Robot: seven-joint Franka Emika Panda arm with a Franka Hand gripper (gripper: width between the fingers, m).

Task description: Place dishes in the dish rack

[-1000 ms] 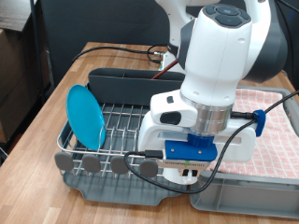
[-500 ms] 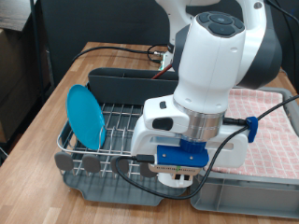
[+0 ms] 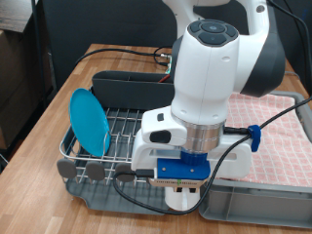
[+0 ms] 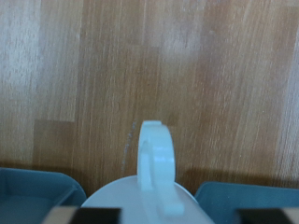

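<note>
Wrist view: the claw (image 4: 149, 217) sits at the frame edge, its fingers showing only as dark slivers on either side of a white mug (image 4: 154, 173), whose rounded body and upright handle fill the lower centre. The mug appears clamped between the fingers, with the handle pointing away from the hand; the actual contact points are cut off, so the grip depth is not readable. Below the mug lies the wooden counter (image 4: 149, 75), and dark blue-grey corners show at either side, too cropped to identify. Exterior view: the arm's white wrist and blue camera mount hide the claw itself; a white rounded shape, likely the mug (image 3: 183, 200), peeks out beneath the mount, above the near edge of the dish rack (image 3: 122, 132). The light-blue plate (image 3: 90, 121) already stands on edge in the wire slots at the rack's left end in this view. The wooden spoon is not visible in either view. A pink checked cloth (image 3: 278, 136) lies at the right, beside the rack. Judged risks: the mug is smooth and round, so a shallow pinch could let it rotate or slip; the handle could catch on a wire; the trailing black cable (image 3: 146, 180) near the rack's front could snag; a swing toward the plate could knock it over.
</note>
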